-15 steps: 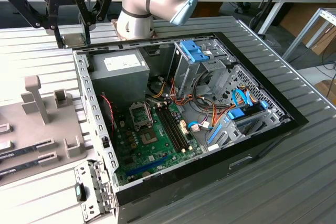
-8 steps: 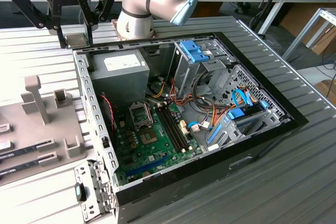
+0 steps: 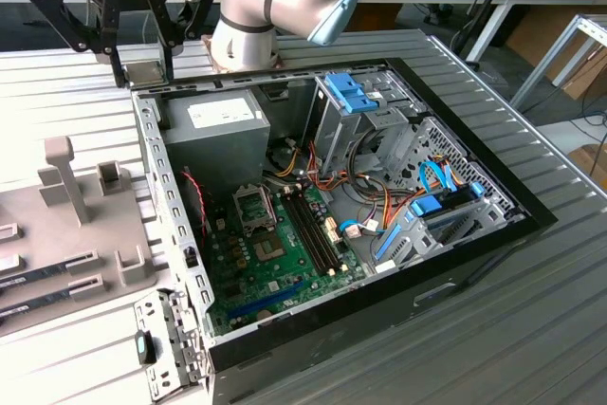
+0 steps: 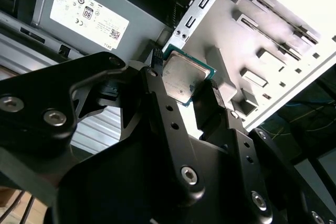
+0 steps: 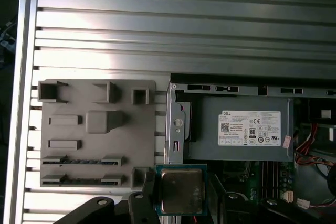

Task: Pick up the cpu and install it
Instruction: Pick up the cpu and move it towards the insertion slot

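Claw state: the gripper (image 3: 144,65) is clamped on the cpu (image 4: 185,80), one black finger on each opposite edge
Cpu: silver top and green rim, held flat in the air
Where: over the corner of the open computer case (image 3: 474,253) by the grey power supply (image 3: 213,130), at the exterior view's left
Inside the case: green motherboard (image 3: 275,263)
Beside the case: grey parts holder (image 5: 97,129) on the slatted metal table (image 3: 531,329)

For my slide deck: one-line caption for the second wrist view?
Gripper shut on the cpu, held near the power supply and slotted case frame.
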Available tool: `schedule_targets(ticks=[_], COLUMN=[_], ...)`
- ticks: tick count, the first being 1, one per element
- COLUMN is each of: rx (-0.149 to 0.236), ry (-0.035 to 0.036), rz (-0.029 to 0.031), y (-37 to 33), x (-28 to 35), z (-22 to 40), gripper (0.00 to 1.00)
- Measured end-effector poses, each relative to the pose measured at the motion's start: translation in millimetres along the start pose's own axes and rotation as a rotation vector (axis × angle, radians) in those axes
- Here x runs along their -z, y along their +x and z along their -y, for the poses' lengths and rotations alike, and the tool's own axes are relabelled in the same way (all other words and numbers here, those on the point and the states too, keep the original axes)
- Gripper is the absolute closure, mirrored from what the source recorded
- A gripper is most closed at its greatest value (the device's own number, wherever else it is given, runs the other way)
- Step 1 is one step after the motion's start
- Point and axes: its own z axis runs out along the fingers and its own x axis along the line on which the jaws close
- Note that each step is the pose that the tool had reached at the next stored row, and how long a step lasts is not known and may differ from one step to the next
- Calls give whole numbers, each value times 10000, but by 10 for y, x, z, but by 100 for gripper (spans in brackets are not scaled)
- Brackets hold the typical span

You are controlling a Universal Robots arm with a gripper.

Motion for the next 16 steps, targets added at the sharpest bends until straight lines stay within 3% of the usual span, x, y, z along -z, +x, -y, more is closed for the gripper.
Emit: schedule_targets(ticks=[16], rx=[0], ry=[0], rz=[1], y=[-107], x=[-19], z=[5], gripper=[53])
